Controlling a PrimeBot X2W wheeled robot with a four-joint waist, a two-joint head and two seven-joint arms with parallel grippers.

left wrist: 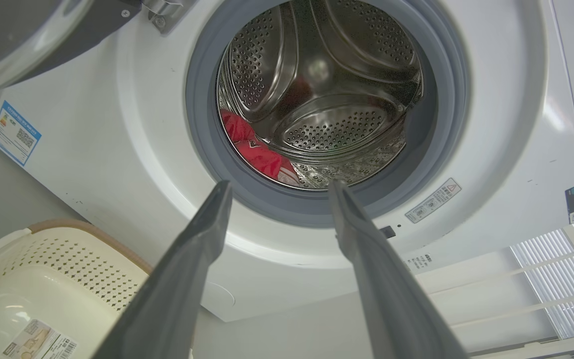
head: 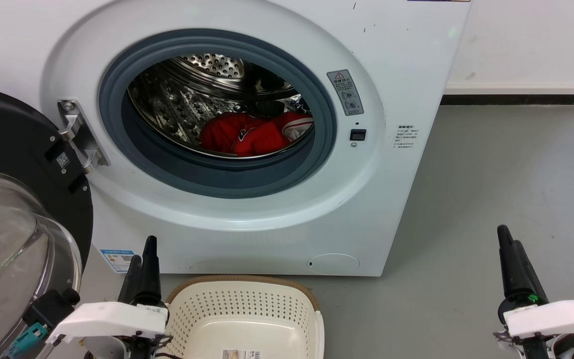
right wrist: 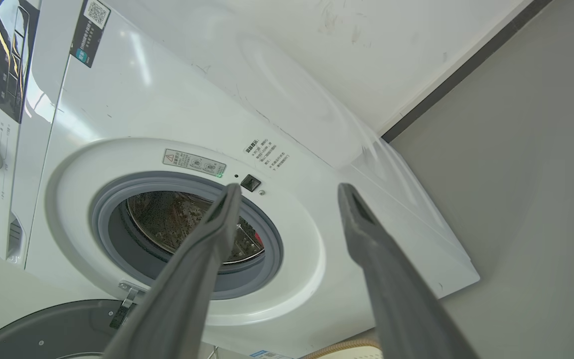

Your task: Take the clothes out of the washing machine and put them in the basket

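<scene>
Red clothes (head: 247, 134) in one washing machine (head: 391, 75); one basket (head: 247, 304) before it.

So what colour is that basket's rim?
Brown, on the cream perforated plastic basket; best in head view.

A smooth grey matte floor (head: 496, 189) spreads out to the right, evenly lit, with a soft shadow across part of it. Behind it rises a plain white painted wall (head: 526, 40), lightly scuffed with a few grey marks. It ends in a white skirting ledge (head: 516, 89) above 1 thin black strip (head: 516, 99) at floor level. The left wrist view shows a white slatted panel with pale crossbars (left wrist: 561, 279); whether it is a blind is unclear.
</scene>
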